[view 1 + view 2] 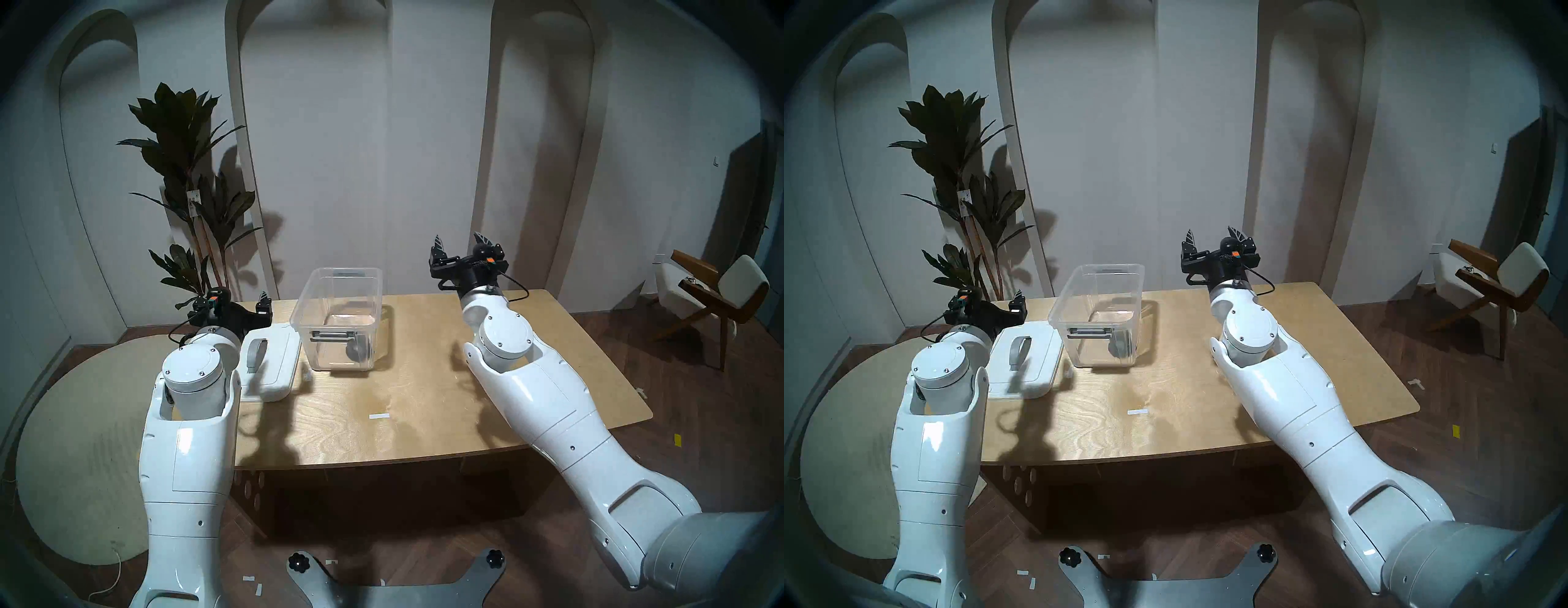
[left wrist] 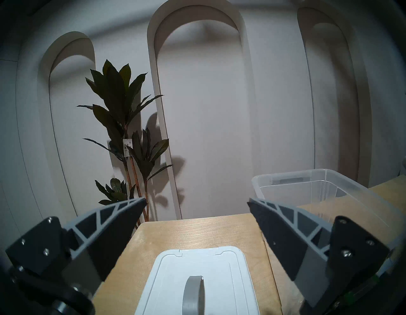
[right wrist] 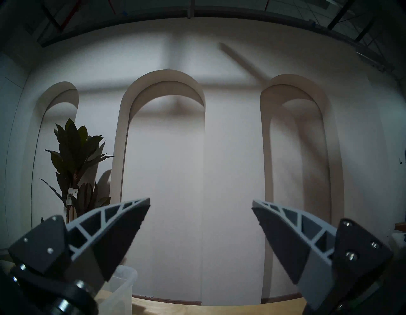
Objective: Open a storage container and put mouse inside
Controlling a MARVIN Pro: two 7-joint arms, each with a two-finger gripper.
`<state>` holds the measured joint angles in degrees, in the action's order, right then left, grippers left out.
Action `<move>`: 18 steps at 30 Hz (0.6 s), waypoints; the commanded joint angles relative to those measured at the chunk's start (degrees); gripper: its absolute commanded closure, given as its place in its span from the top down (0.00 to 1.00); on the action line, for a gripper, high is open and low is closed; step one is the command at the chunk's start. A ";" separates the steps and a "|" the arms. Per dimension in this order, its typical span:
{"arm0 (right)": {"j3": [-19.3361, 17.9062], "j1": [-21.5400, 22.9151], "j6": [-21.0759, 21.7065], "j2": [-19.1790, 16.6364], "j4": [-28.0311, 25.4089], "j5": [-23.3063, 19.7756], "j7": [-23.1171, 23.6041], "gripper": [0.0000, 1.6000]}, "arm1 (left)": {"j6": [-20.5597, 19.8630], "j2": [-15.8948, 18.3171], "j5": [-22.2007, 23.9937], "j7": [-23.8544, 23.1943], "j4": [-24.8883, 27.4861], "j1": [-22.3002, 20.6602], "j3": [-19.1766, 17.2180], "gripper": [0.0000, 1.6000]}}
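The clear storage container (image 1: 306, 293) stands open at the table's back left. A small dark mouse (image 1: 358, 350) lies inside it at the near right corner, seen through the wall; it also shows in the head right view (image 1: 1119, 346). The white lid (image 1: 278, 369) with its grey handle (image 1: 256, 350) lies flat on the table left of the tub. My left gripper (image 1: 237, 299) is open and empty above the lid's far end (image 2: 197, 261). My right gripper (image 1: 461, 241) is open and empty, raised to the right of the tub and pointing at the wall.
A tall potted plant (image 1: 191, 191) stands behind the table's left back corner. A strip of white tape (image 1: 379, 416) lies on the wooden table (image 1: 424, 403). A chair (image 1: 712, 293) stands at the far right, a round rug (image 1: 85, 446) on the left.
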<state>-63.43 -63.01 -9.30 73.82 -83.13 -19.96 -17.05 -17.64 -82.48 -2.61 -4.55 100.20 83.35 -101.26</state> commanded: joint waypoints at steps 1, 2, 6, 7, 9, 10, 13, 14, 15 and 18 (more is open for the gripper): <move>-2.86 -5.36 0.82 -2.98 -7.53 -2.50 -1.16 1.00 | 0.43 -0.03 0.12 0.00 1.24 -1.14 0.11 1.00; -2.89 -5.11 0.56 -3.06 -6.76 -2.23 -1.27 1.00 | 0.43 -0.05 0.11 -0.01 1.26 -1.14 0.10 1.00; -3.45 -7.50 3.32 -4.19 -10.01 -4.48 -1.15 1.00 | 0.45 -0.14 0.06 -0.05 1.31 -1.16 0.06 1.00; -3.60 -8.38 4.45 -4.61 -11.37 -5.13 -1.23 1.00 | 0.46 -0.16 0.05 -0.06 1.33 -1.16 0.04 1.00; -3.61 -9.41 6.64 -5.32 -12.95 -6.27 -0.94 1.00 | 0.47 -0.21 0.04 -0.08 1.36 -1.17 0.02 1.00; -3.58 -10.04 8.16 -5.83 -14.22 -6.86 -0.77 1.00 | 0.47 -0.23 0.03 -0.09 1.38 -1.17 0.01 1.00; -3.57 -10.62 11.69 -6.71 -15.96 -8.32 -0.48 1.00 | 0.49 -0.30 0.00 -0.11 1.42 -1.17 -0.03 1.00; -3.56 -10.74 12.87 -7.07 -16.53 -9.00 -0.28 1.00 | 0.49 -0.32 -0.01 -0.12 1.44 -1.18 -0.04 1.00; -3.49 -10.91 14.29 -7.61 -17.48 -9.39 -0.87 1.00 | 0.50 -0.35 -0.02 -0.13 1.46 -1.17 -0.05 1.00; -3.69 -10.11 18.26 -7.92 -17.96 -9.80 -0.70 1.00 | 0.52 -0.40 -0.05 -0.15 1.50 -1.17 -0.09 1.00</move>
<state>-66.65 -72.98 2.29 68.10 -96.55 -28.15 -17.90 -17.63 -82.85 -2.79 -4.72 100.29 83.30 -101.49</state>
